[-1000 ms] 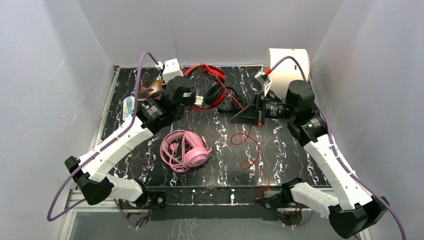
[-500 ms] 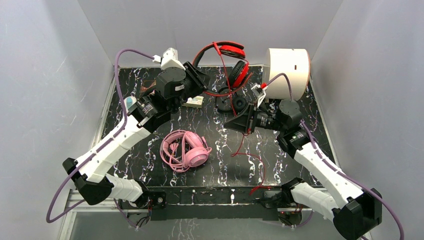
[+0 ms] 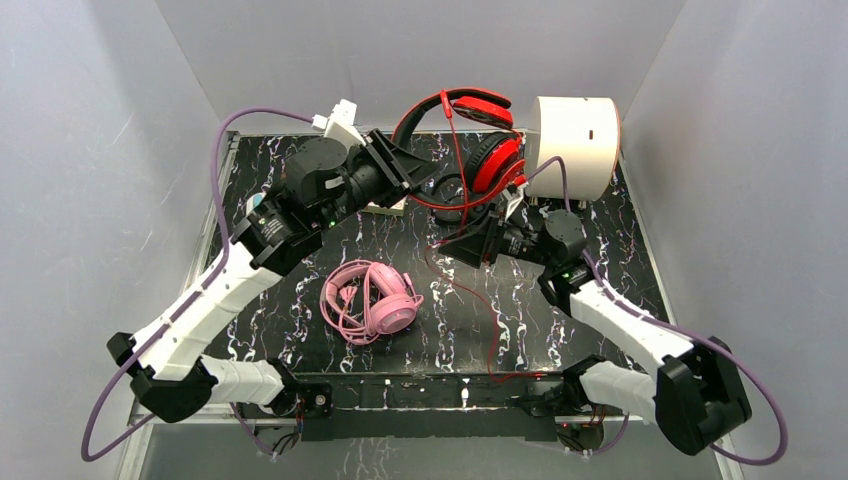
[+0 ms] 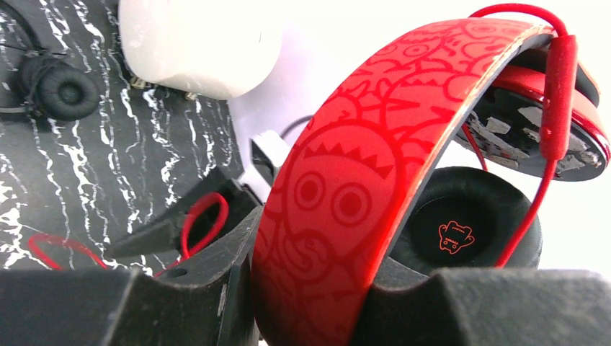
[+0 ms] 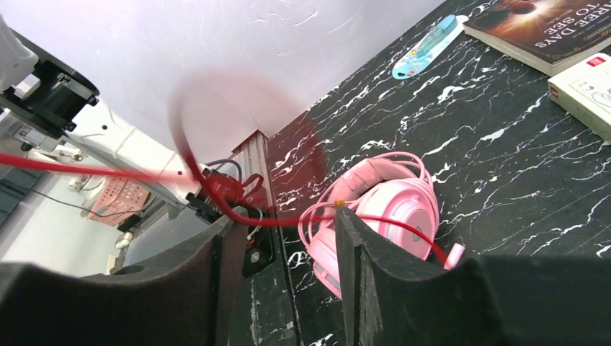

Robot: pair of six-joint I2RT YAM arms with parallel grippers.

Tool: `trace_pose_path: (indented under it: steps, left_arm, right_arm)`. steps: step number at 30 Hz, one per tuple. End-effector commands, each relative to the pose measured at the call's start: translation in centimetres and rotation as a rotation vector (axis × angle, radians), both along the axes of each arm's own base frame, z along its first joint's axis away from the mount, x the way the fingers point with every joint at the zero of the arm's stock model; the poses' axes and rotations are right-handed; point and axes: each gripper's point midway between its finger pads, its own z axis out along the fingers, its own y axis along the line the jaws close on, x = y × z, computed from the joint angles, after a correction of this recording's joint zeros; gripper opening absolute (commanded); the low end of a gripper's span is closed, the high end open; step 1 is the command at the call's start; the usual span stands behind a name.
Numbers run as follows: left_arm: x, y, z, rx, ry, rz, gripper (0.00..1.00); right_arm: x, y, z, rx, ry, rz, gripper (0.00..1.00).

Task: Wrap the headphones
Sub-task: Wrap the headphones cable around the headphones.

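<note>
My left gripper (image 4: 310, 303) pinching the red headphones (image 3: 480, 130) by the headband, raised over the tabletop (image 3: 300, 335) at 12 o'clock, my right gripper (image 5: 284, 245) spread, red cable (image 5: 86, 171) running loose between its jaws, pink headphones (image 3: 375, 300) lying at 8 o'clock.

Plain grey walls (image 3: 100, 150), black white-veined tabletop (image 3: 290, 330)

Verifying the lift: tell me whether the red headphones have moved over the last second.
Yes. The red over-ear headphones have gone toward the back wall and rightward, now beside the white cylindrical container.
</note>
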Motion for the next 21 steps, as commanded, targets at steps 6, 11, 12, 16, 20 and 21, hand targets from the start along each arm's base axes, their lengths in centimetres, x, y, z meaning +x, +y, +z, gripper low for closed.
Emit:
trace_pose_path:
  steps: [6,11,12,16,20,21]
  left_arm:
    - [-2.8,1.1,6.6,-0.189,-0.101,-0.070,0.00]
    - [-2.8,1.2,7.4,-0.187,-0.117,-0.071,0.00]
    - [-2.8,1.2,7.6,-0.189,-0.119,-0.071,0.00]
    - [-3.2,0.8,7.8,-0.200,-0.124,-0.102,0.00]
    - [-2.9,0.7,7.9,-0.194,-0.128,-0.094,0.00]
    - [-2.9,0.8,8.0,-0.189,-0.129,-0.089,0.00]
  right_arm:
    - [1.8,1.4,2.7,0.135,-0.220,0.004,0.73]
    - [2.8,1.7,1.6,0.101,-0.241,-0.021,0.85]
    - [2.8,1.8,1.5,0.106,-0.239,-0.021,0.84]
    - [1.7,2.1,2.8,0.186,-0.301,0.016,0.83]
    - [1.2,3.1,3.0,0.181,-0.304,0.048,0.83]
    - [1.7,2.8,2.8,0.169,-0.272,0.004,0.83]
